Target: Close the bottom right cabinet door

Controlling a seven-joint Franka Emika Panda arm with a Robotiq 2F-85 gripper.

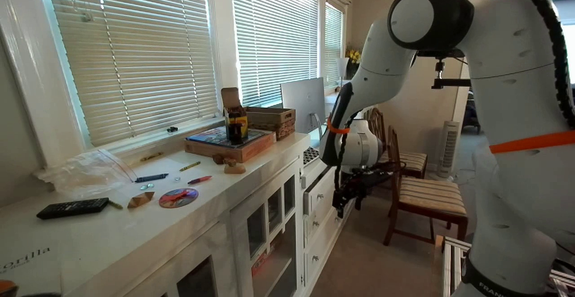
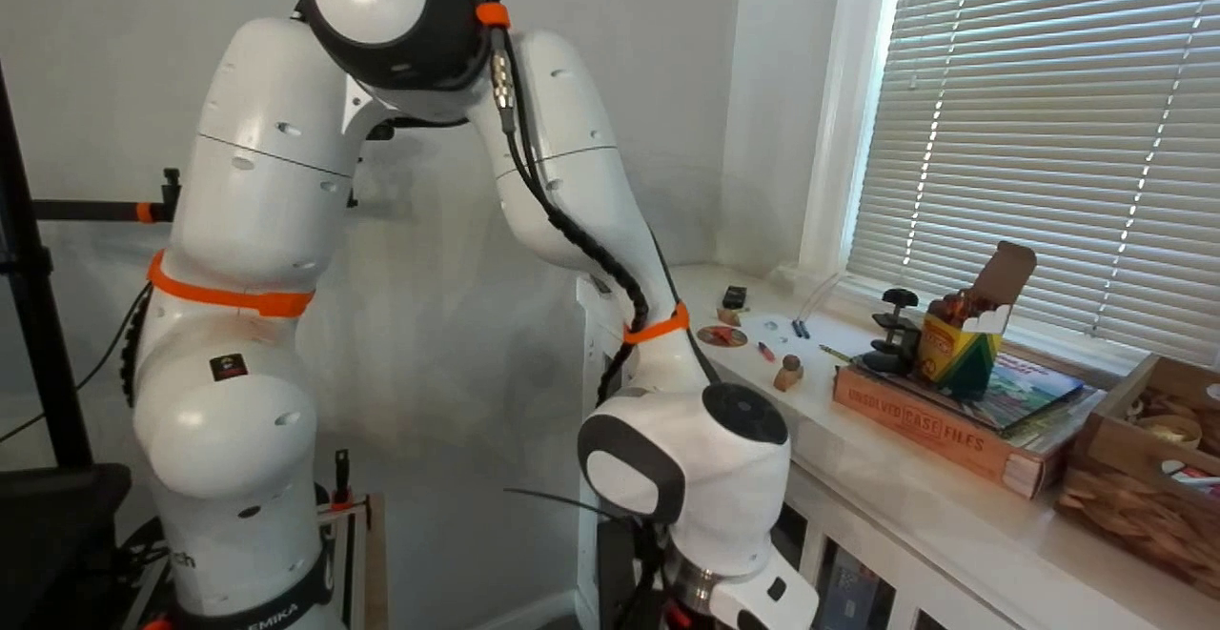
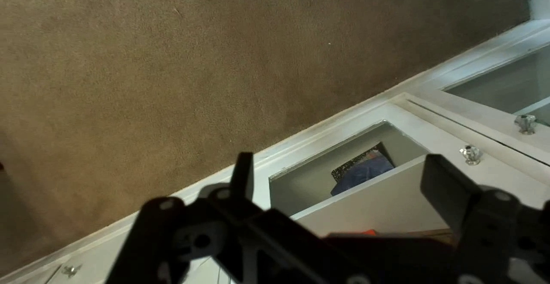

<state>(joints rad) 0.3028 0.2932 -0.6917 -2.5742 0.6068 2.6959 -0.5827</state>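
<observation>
The bottom right cabinet door (image 1: 240, 234) is white with glass panes and crossbars. In an exterior view it looks flush with the cabinet front, left of the drawers. In the wrist view the same door (image 3: 438, 133) lies below the gripper, with a clear glass knob (image 3: 470, 154) on its frame. I cannot tell whether a small gap is left. Behind its glass are a shelf and a notebook under something blue. My gripper (image 3: 337, 174) is open, nothing between its fingers. In an exterior view the gripper (image 1: 348, 202) hangs in front of the drawers, apart from the door.
White drawers (image 1: 316, 225) lie right of the door; the upper ones stick out slightly. A slatted chair (image 1: 431, 196) stands behind the gripper. The white counter (image 1: 103, 252) carries a box, a crayon pack and small items. Another glass door (image 3: 485, 112) adjoins.
</observation>
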